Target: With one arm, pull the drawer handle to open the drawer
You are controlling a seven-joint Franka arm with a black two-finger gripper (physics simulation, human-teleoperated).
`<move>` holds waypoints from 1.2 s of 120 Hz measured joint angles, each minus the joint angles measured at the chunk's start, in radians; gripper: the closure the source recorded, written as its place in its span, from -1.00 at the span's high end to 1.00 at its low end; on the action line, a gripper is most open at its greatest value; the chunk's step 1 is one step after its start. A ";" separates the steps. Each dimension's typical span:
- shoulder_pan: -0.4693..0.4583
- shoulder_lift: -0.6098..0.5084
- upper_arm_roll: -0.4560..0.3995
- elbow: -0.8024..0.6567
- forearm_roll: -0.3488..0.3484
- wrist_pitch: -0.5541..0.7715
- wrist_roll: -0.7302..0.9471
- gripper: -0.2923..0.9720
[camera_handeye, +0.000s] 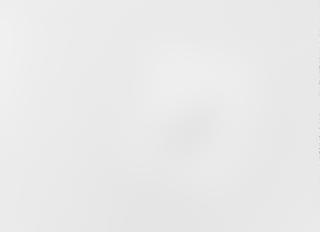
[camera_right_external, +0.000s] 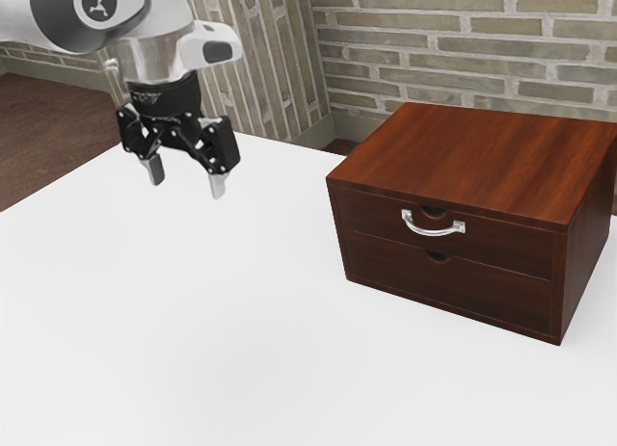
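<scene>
A dark wooden cabinet (camera_right_external: 482, 205) with two drawers stands on the white table (camera_right_external: 193, 321) at the exterior view's right. The top drawer (camera_right_external: 443, 229) carries a curved silver handle (camera_right_external: 433, 225) and sits flush with the front; the lower drawer (camera_right_external: 439, 277) has no handle. My black gripper (camera_right_external: 186, 179) hangs open above the table at the exterior view's upper left, pointing down, well apart from the cabinet, with nothing between its fingers. The wrist view looks down on bare white tabletop (camera_handeye: 160, 111).
A brick wall (camera_right_external: 463, 41) runs behind the table. Dark brown floor (camera_right_external: 48, 128) lies past the table's far-left edge. Open tabletop stretches between my gripper and the cabinet front.
</scene>
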 joint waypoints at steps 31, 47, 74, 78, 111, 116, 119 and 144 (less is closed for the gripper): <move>0.011 -0.001 0.005 0.002 -0.021 0.027 -0.028 0.54; 0.057 -0.044 -0.028 0.176 -0.055 -0.014 -0.139 0.54; 0.015 0.029 -0.092 0.186 -0.074 0.030 -0.521 0.54; -0.008 0.037 -0.094 0.185 -0.075 0.045 -0.568 0.54; -0.041 0.075 -0.095 0.115 -0.078 0.177 -0.869 0.54; -0.050 0.072 -0.095 0.070 -0.084 0.214 -0.904 0.54; -0.053 0.070 -0.095 0.041 -0.091 0.238 -0.923 0.54; -0.048 0.009 -0.106 -0.213 -0.150 0.485 -1.058 0.54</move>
